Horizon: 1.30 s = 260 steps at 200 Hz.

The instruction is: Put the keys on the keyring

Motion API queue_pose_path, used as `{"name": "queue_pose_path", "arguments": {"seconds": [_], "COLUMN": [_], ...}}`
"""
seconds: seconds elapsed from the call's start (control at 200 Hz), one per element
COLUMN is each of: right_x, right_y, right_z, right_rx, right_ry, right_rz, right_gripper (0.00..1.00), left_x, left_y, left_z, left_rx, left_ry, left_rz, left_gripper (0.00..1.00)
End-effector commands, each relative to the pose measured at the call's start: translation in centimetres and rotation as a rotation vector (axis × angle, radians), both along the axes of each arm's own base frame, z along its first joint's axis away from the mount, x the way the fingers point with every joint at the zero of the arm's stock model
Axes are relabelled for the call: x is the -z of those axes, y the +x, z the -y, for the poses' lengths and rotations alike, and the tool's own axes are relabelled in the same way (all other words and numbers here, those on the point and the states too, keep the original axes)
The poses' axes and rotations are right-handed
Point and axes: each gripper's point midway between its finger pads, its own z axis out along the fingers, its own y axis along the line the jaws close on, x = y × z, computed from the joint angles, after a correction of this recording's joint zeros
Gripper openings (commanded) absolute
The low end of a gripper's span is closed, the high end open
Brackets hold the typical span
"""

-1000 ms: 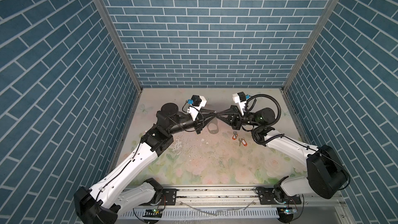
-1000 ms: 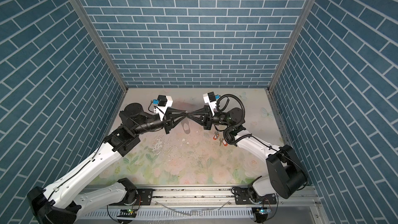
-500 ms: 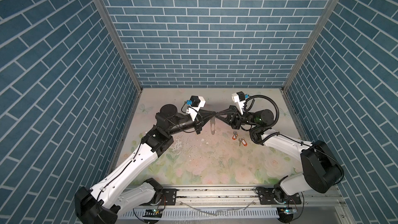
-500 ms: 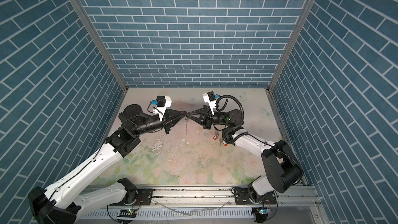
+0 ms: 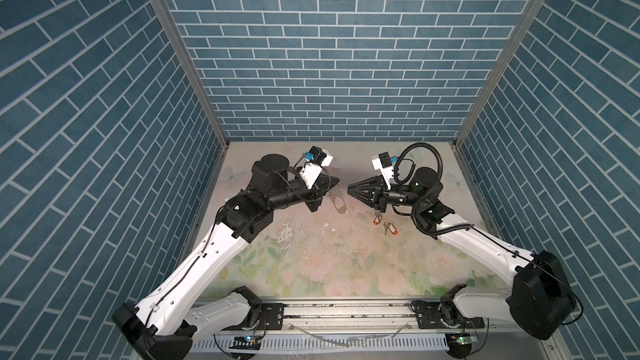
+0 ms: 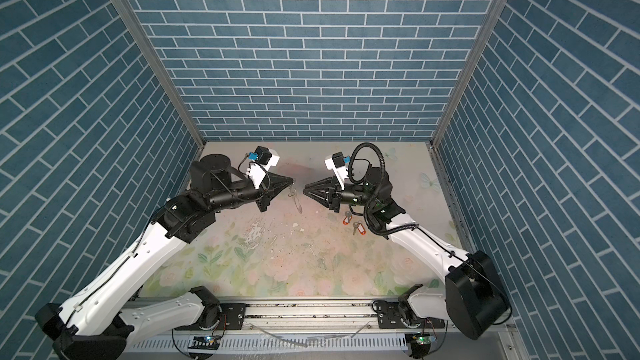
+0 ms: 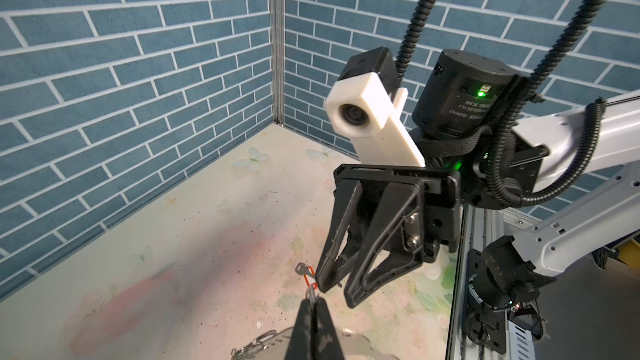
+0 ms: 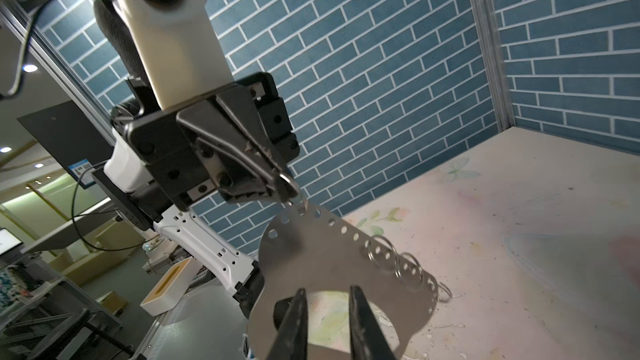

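The left tool [image 8: 285,185] was clenched on a small silver ring at the edge of the keyring [image 8: 311,258], so the perforated grey plate hung from that grip over the desk [image 5: 311,254]. The right tool [image 7: 337,292] stood opposite, jaws slightly parted and empty. The keys [image 5: 392,230] lay on the desk just below it, apart from the keyring. The step looked like working on the ring at the plate's edge. The right tool would do best to move level toward the left tool and grip the ring or the plate's edge there, while the left held steady. The desk wore a faded, scuffed floral print, and blue brick-pattern walls [image 5: 329,64] enclosed it on three sides.
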Motion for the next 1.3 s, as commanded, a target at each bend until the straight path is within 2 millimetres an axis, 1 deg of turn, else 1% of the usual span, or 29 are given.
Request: {"name": "queue_pose_path", "arguments": {"seconds": [0.0, 0.16, 0.33, 0.53, 0.945, 1.13, 1.17, 1.25, 1.295], "right_x": [0.4, 0.0, -0.1, -0.5, -1.1, -1.0, -1.1, -1.0, -1.1], "right_y": [-0.2, -0.8, -0.8, -1.0, -1.5, -1.4, -1.5, -1.5, -1.5], "right_z": [0.3, 0.4, 0.4, 0.3, 0.0, -0.2, -0.2, -0.2, -0.2], "right_rx": [0.009, -0.013, -0.018, -0.034, -0.063, -0.065, -0.065, -0.065, -0.064], "right_ry": [-0.092, -0.102, -0.101, -0.09, -0.072, -0.074, -0.074, -0.075, -0.073], "right_rz": [0.088, 0.124, 0.133, 0.144, 0.155, 0.154, 0.153, 0.153, 0.155], "right_gripper": [0.25, 0.27, 0.27, 0.27, 0.26, 0.21, 0.18, 0.08, 0.07], "left_x": [2.9, 3.0, 2.8, 3.1, 3.9, 4.0, 4.0, 4.0, 4.1], "left_y": [-1.3, -1.9, -2.5, -2.5, -2.2, -2.2, -2.3, -2.3, -2.3], "left_z": [-0.1, 0.8, 1.3, 1.6, 3.1, 3.6, 3.6, 3.7, 3.7], "left_rx": [0.068, 0.15, 0.201, 0.213, 0.249, 0.264, 0.266, 0.27, 0.272], "left_ry": [0.138, 0.165, 0.158, 0.149, 0.133, 0.124, 0.124, 0.124, 0.126], "left_rz": [-0.127, -0.173, -0.184, -0.196, -0.222, -0.221, -0.221, -0.223, -0.226], "left_gripper": [0.0, 0.0, 0.0, 0.0, 0.0, 0.0, 0.0, 0.0, 0.0]}}
